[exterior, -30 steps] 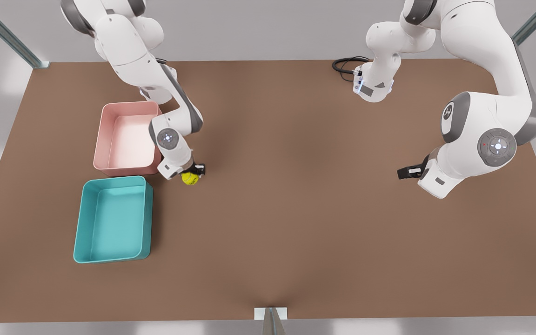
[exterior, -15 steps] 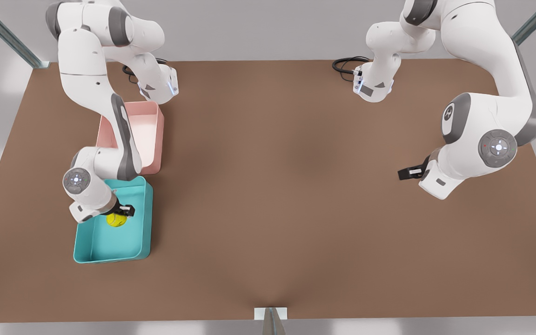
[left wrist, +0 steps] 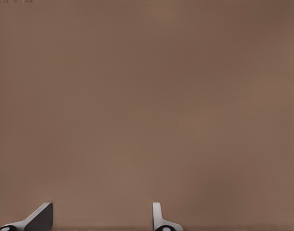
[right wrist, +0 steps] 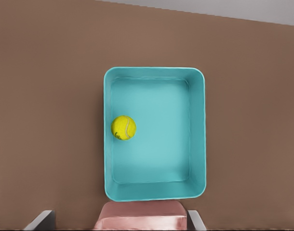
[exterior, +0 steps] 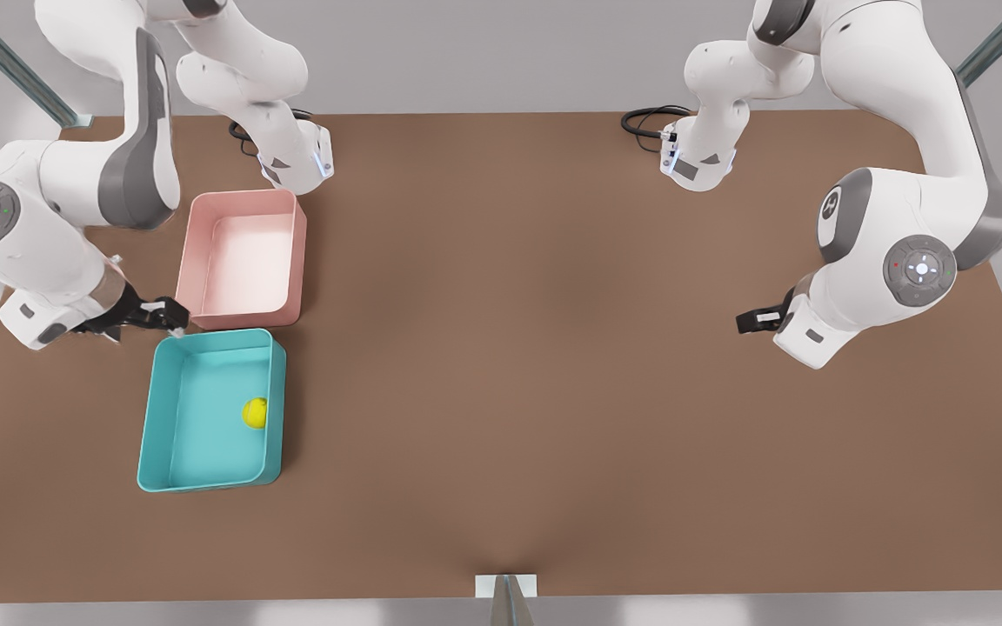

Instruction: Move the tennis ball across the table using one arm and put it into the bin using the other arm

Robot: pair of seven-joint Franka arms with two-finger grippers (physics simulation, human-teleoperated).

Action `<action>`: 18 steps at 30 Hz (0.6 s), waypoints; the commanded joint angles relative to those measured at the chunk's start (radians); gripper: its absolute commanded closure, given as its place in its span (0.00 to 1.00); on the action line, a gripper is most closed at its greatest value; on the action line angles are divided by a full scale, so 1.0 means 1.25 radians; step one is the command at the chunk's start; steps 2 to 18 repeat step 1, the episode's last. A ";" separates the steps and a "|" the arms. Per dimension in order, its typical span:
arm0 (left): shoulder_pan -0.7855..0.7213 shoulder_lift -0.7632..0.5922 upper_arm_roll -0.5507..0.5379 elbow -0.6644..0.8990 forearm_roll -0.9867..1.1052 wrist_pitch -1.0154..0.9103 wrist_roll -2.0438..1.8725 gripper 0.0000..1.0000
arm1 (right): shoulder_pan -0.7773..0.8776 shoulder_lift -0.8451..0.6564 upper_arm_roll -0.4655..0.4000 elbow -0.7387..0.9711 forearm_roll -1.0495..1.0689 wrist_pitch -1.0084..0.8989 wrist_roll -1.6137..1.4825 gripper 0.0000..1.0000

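Tennis ball (exterior: 255, 412) lies inside the teal bin (exterior: 162, 409), against its wall toward the frame's center. Right gripper (exterior: 156, 316), fingers spread and empty, hovers off the bin's upper-left corner; left gripper (exterior: 749, 321), also spread, waits at frame right.

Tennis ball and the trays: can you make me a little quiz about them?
1. True or false: the tennis ball lies inside the teal bin.
2. Which open gripper hangs beside the pink tray? A) the right gripper B) the left gripper
3. Fill in: the ball sits nearest the bin's wall on the front view's ____ side.

Key: 1 true. 2 A; the left gripper waits over the bare table at the front view's right. 3 right.
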 commanded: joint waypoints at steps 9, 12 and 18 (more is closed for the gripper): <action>0.001 -0.001 0.000 0.001 -0.001 -0.001 -0.007 0.00 | -0.003 -0.013 0.001 0.003 -0.004 -0.183 0.001 0.00; 0.001 -0.001 0.000 0.001 -0.001 -0.001 -0.007 0.00 | -0.003 -0.013 0.001 0.003 -0.004 -0.183 0.001 0.00; 0.001 -0.001 0.000 0.001 -0.001 -0.001 -0.007 0.00 | -0.003 -0.013 0.001 0.003 -0.004 -0.183 0.001 0.00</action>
